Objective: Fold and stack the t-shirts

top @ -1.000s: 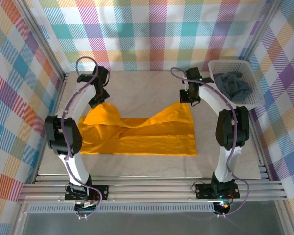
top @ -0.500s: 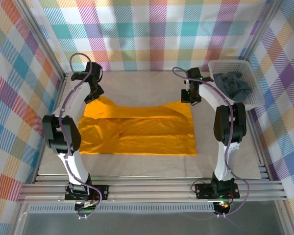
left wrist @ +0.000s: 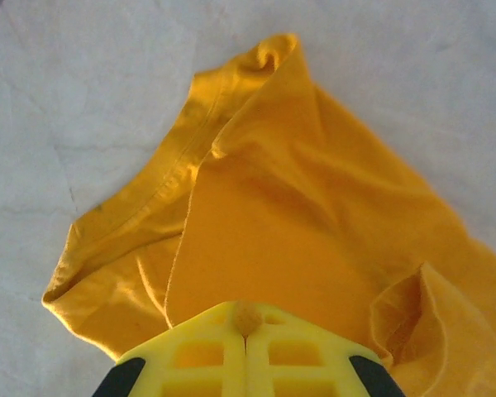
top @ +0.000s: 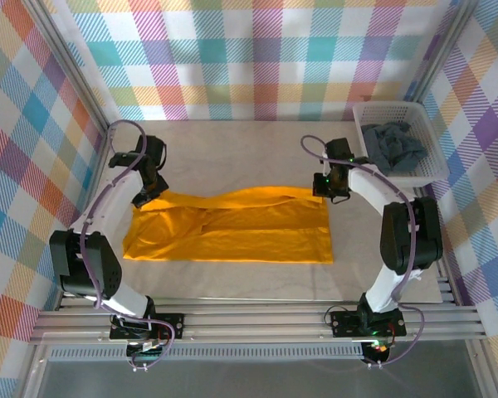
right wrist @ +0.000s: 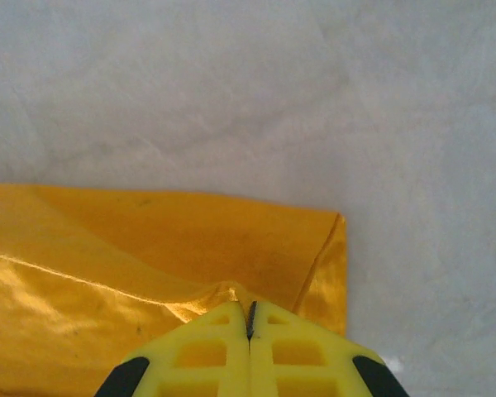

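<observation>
Broadly, the job looks to be in its early part. The table (top: 232, 145) carries one garment, the mustard-orange t-shirt (top: 232, 232), which lies across the middle as a long, low band running left to right. Its near edge is straight and flat. Its far edge is wavier, with a doubled layer along the top and some rumpling toward the left end. I judge that a lengthwise fold is being laid, though the shirt is far too wide to count as folded. It would need at least one more fold across its length.

The white basket (top: 390, 104) stands at the far right corner of the table, well apart from the orange cloth. The dark slate-grey t-shirt (top: 396, 145) sits crumpled inside it, unfolded, so that shirt's whole fold is left to do and no stack exists yet.

The left gripper (top: 146, 194) is holding up the band's far left corner, and the right gripper (top: 331, 190) is at its far right corner. In the left wrist view the yellow fingers (left wrist: 198, 354) are pressed together with a nub of orange cloth pinched between them. In the right wrist view the fingers (right wrist: 298, 351) are likewise closed, nipping the shirt's edge by its hemmed corner.
</observation>
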`<state>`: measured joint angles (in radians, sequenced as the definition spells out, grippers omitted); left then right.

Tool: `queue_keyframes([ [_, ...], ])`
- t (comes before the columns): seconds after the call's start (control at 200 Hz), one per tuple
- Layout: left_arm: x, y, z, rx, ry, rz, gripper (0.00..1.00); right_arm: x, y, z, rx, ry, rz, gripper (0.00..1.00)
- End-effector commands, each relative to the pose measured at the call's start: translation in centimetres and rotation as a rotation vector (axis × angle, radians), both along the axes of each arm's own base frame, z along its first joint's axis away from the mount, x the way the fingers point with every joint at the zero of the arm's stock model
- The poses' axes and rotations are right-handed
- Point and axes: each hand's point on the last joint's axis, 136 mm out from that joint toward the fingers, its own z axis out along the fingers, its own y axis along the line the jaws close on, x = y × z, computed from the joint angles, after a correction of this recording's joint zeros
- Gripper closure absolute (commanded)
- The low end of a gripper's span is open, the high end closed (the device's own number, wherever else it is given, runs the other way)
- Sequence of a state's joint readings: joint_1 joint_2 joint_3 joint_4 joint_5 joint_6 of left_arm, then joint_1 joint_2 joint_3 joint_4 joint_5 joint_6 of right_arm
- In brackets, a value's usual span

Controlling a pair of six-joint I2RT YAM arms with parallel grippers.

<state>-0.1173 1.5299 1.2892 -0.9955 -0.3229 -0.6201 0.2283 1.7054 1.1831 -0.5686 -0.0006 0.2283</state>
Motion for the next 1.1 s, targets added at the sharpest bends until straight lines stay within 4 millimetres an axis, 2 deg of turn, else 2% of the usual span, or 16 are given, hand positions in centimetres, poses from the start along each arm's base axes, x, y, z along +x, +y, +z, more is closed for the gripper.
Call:
queue_keyframes([
  [0.0, -2.6, 0.1, -0.7, -0.004, 0.048, 0.014, 1.00, -0.7, 0.1, 0.1, 0.038, -0.015, -0.027, 1.00],
  [0.22, -4.9, 0.5, -2.5, 0.004, 0.103, 0.044, 1.00, -3.6, -2.4, -2.0, -0.065, 0.059, -0.101, 1.00],
  [0.4, -6.0, 1.0, -3.2, 0.029, 0.130, 0.057, 1.00, -4.4, -3.3, -1.7, -0.107, 0.053, -0.114, 1.00],
  [0.575, -6.3, 1.1, -3.7, 0.039, 0.145, 0.057, 1.00, -4.8, -3.2, -1.8, -0.100, 0.063, -0.098, 1.00],
  [1.095, -7.9, 0.8, -5.5, 0.038, 0.213, 0.045, 1.00, -7.3, -2.3, -4.4, -0.044, 0.174, -0.092, 0.99],
])
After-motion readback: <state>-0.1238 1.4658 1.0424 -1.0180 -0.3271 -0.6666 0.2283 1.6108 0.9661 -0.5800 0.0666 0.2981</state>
